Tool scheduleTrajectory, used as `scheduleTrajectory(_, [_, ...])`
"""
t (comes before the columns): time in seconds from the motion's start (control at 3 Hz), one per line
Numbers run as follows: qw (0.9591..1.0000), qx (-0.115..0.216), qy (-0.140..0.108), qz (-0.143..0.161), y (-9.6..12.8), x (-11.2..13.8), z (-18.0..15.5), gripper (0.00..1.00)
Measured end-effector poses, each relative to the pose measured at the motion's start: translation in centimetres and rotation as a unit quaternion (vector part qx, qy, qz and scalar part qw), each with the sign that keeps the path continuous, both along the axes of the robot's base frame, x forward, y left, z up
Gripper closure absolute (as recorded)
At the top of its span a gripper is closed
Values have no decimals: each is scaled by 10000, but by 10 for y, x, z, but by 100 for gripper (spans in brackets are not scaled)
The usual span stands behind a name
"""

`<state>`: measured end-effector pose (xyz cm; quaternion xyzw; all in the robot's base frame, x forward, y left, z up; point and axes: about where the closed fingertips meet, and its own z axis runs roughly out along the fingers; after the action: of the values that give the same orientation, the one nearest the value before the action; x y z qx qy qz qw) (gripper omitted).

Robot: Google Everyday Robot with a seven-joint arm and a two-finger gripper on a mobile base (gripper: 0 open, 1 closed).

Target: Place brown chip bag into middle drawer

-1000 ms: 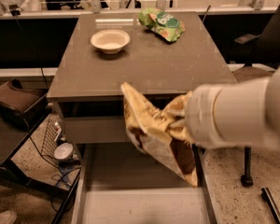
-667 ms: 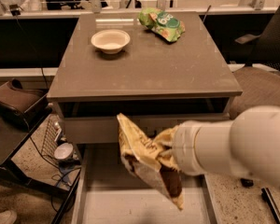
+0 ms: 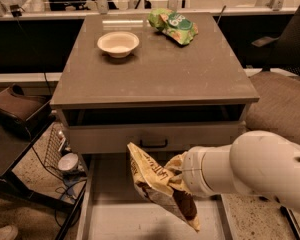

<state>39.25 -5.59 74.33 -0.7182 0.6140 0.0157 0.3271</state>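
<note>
Compared with the earlier frames, the gripper (image 3: pixel 178 178) had come lower, near the front of the cabinet, its fingers clenched on the brown chip bag (image 3: pixel 152 179). That bag hung tilted above the open middle drawer (image 3: pixel 106 215), not touching its floor. A bowl (image 3: pixel 118 43) and green bag (image 3: pixel 172 25) lay far back on the surface (image 3: pixel 160 76).

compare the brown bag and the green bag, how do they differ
Colour: the brown bag is dark brown and tan; the green bag is green with some orange. Place: the brown bag hangs over the open drawer, held by the gripper at the arm's end; the green bag lies on the cabinet top at the back. Size: the brown bag looks bigger, though it is nearer the camera. Both are crinkly snack bags.
</note>
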Motion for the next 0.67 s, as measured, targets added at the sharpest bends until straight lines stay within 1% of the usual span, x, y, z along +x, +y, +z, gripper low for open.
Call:
scheduleTrajectory(0.33, [9992,249,296,-94,-2,5,-36,100])
scheduleTrajectory(0.67, [9954,602,703,-238,-10,13,-100,100])
